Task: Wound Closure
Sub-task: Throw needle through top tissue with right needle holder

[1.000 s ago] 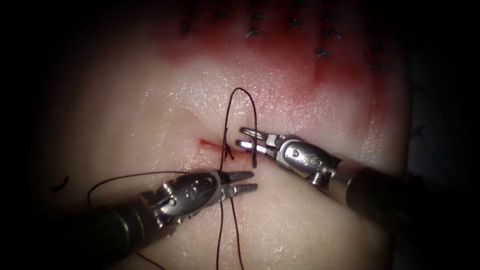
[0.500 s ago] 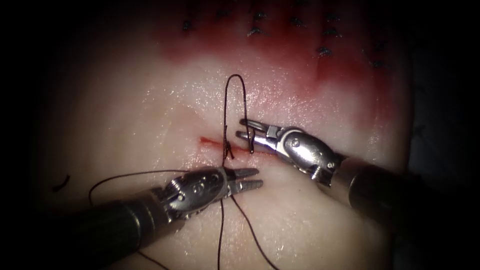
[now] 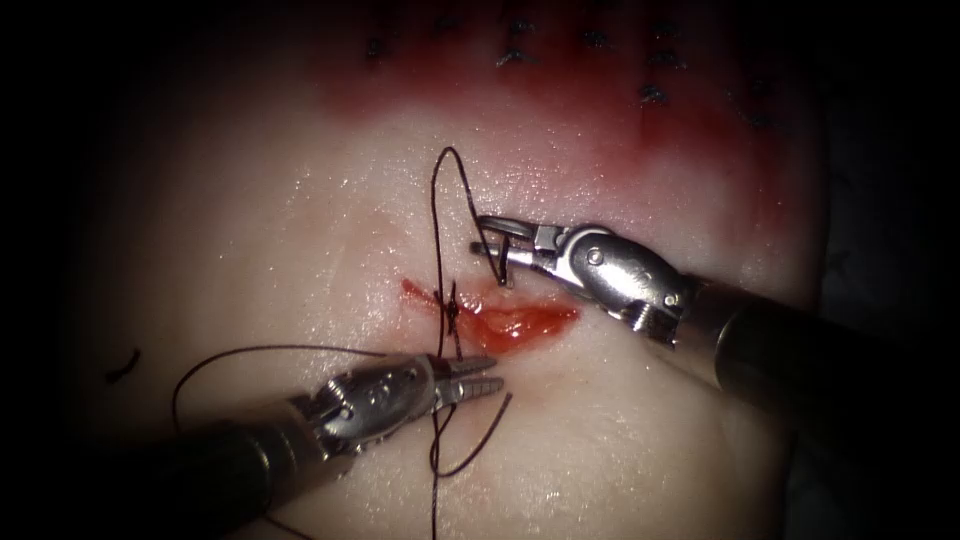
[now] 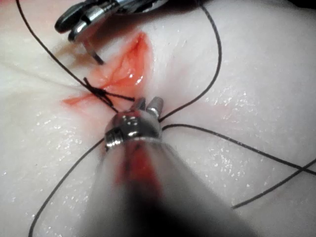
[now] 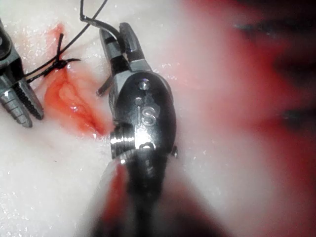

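Jaws of our right tool [image 3: 490, 238] clamp the needle [image 3: 503, 268] near its thread end, above the cut [image 3: 500, 322] in the endoscope view, point down, touching the tissue [image 3: 300, 250] or just over it; our left tool [image 3: 478, 378] sits below, slightly parted, empty. From the left wrist, thread [image 4: 207, 49] loops around a knot [image 4: 96, 90] at the gaping cut. From the right wrist, the needle [image 5: 102, 88] looks out of the tissue. We risk snagging slack thread, loosening the knot
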### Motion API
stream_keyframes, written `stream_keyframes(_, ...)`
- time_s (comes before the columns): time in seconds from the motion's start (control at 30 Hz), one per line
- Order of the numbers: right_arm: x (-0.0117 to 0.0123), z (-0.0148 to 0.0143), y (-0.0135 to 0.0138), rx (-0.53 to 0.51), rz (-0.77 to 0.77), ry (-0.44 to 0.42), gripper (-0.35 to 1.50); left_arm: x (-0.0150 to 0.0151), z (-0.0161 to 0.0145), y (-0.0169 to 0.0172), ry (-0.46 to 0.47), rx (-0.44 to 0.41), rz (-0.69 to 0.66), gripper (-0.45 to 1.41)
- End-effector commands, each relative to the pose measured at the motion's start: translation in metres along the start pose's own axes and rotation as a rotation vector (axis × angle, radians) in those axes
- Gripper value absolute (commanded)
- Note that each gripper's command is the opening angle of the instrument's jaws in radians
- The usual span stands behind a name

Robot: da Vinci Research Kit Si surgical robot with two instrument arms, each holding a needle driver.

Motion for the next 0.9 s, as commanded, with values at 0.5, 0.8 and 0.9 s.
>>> stream_keyframes(0.5, 0.0017, -0.0005, 0.0036, -0.12, 0.255, 0.054, -0.35, 0.0007, 0.0006, 0.0, 0.0, -0.005, -0.006, 0.08)
stream_keyframes(0.8, 0.0019, -0.0008, 0.0043, -0.128, 0.48, 0.049, -0.35, 0.0016, 0.0006, 0.0006, -0.001, -0.004, -0.023, 0.08)
stream_keyframes(0.9, 0.0017, -0.0007, 0.0042, -0.119, 0.578, 0.038, -0.35, 0.0016, 0.0006, 0.0006, -0.001, -0.004, -0.024, 0.08)
